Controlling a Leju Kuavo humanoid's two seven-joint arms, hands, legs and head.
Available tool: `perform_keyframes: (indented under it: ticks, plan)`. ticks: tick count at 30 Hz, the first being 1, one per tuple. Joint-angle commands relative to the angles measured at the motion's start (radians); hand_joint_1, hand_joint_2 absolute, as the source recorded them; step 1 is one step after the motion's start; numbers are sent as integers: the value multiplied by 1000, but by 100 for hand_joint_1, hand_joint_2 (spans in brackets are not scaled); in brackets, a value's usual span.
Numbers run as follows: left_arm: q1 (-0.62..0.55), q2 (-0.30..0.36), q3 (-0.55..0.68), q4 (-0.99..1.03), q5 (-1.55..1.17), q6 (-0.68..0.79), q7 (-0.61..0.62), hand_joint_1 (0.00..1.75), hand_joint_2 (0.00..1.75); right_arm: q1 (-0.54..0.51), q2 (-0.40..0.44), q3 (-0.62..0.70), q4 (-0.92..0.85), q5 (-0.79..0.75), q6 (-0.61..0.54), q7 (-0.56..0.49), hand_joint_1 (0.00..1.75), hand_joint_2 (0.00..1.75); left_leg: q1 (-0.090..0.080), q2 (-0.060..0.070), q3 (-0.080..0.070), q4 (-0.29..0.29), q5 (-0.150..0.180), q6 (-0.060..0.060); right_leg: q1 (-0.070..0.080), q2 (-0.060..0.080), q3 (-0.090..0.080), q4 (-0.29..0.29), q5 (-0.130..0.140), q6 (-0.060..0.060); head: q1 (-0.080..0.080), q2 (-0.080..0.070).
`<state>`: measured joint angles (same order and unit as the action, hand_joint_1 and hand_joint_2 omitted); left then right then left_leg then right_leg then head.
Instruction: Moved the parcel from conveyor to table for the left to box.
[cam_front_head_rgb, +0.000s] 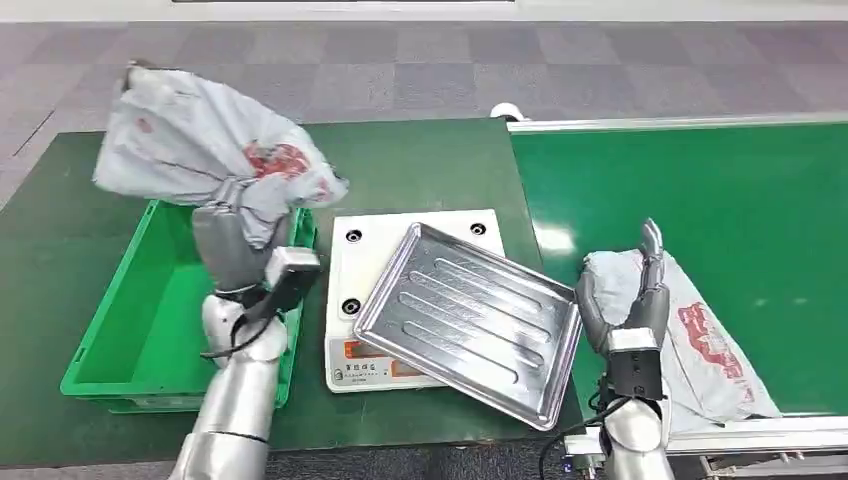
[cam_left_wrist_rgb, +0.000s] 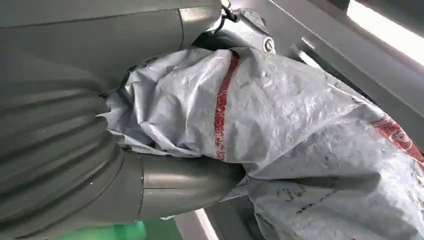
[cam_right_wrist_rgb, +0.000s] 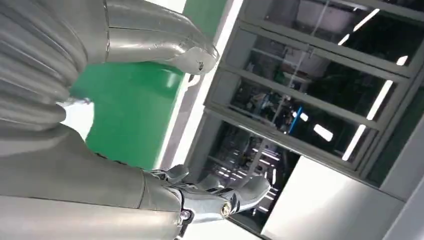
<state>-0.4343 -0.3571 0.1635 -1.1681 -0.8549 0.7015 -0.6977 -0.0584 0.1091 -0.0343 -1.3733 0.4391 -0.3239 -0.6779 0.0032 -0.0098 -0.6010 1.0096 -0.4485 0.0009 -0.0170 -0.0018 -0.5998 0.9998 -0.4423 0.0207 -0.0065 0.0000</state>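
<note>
Left hand: the left hand (cam_front_head_rgb: 232, 243) is raised above the green crate (cam_front_head_rgb: 140, 340), fingers clenched around a bunched fold of the grey parcel (cam_front_head_rgb: 200, 145); in the left wrist view the thumb (cam_left_wrist_rgb: 190, 182) presses under the crumpled plastic (cam_left_wrist_rgb: 300, 125).
Held parcel: a grey plastic mailing bag with red print, lifted clear of the worktop (cam_front_head_rgb: 420, 160), spreading above and behind the hand, over the far rim of the crate and the dark green surface beyond it.
Right hand: the right hand (cam_front_head_rgb: 628, 300) stands upright with fingers extended and apart, holding nothing (palm side just beside the second bag; whether it touches it I cannot tell). The right wrist view shows the fingers (cam_right_wrist_rgb: 220, 200) spread with no object between them and the thumb (cam_right_wrist_rgb: 165, 47).
Second parcel: another grey bag with red print (cam_front_head_rgb: 700, 340) lies on the conveyor (cam_front_head_rgb: 720, 200), at its near edge, just right of the right hand.
Crate: an open green plastic bin on the left part of the worktop, directly beneath the left forearm.
Scale: a white scale (cam_front_head_rgb: 360, 290) sits between crate and conveyor.
Tray: a ribbed metal tray (cam_front_head_rgb: 470, 320) rests tilted on the scale, its near corner overhanging toward the conveyor.
</note>
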Motion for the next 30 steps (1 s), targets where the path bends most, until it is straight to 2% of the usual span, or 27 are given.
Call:
perform_keyframes:
  ticks: [1,2,5,9,12,14,15,18,19,24,25,30]
  plan:
    - [-56,71,342,251,-316,-3,241,175,175,38,-18,-28,-34,-2,-12,25,0,175,0,1,4,-2,0,-1,0,1,3,-2,0,-1,0,0]
    - [-56,97,297,287,-325,-3,319,175,175,35,-23,-35,-34,0,-3,27,0,175,0,1,6,-4,0,-1,0,0,6,-3,-1,-2,0,0]
    - [-18,161,179,310,-322,-3,455,175,175,27,-28,-51,-19,4,16,26,0,175,0,2,7,-5,1,0,0,1,6,-5,0,-2,0,0]
    - [-4,193,114,337,-294,-3,486,175,175,31,-31,-49,-8,0,19,17,0,175,-1,3,7,-4,0,-1,-1,2,6,-3,0,-2,1,0]
    - [37,234,-18,310,-201,-3,537,175,175,28,-27,-43,-2,5,29,9,0,175,-1,4,12,-6,-1,-2,-1,3,9,-4,0,-3,1,0]
    - [63,228,-10,248,-207,-3,554,175,175,24,-24,-39,-1,7,33,6,0,175,-1,6,15,-7,-1,-3,-1,5,12,-5,0,-4,1,0]
    - [101,199,45,139,-235,-3,540,0,175,19,-20,-32,0,10,36,6,0,175,-1,6,16,-6,-2,-2,-1,5,13,-3,-1,-3,1,0]
    - [126,150,154,47,-231,-3,447,0,175,15,-14,-24,1,11,38,6,0,175,-1,11,20,-7,-4,-4,-1,9,16,-4,-2,-5,1,0]
    - [133,121,205,4,-202,-3,382,0,175,14,-12,-22,2,11,39,7,0,175,-1,9,19,-7,-5,-4,-1,8,17,-3,-3,-5,1,0]
    - [150,100,217,-9,-143,-3,318,0,175,16,-10,-17,1,16,39,7,0,175,-1,8,22,-7,-5,-5,-1,7,17,-2,-5,-6,1,0]
    - [160,88,205,-36,-112,-3,288,0,0,14,-13,-17,2,16,39,7,0,175,0,10,22,-9,-5,-6,0,8,17,-5,-3,-7,0,0]
    - [164,82,169,-66,-2,-3,220,0,0,13,-21,-15,14,15,42,7,0,175,0,3,20,-6,-5,-5,0,2,17,-1,-7,-5,1,0]
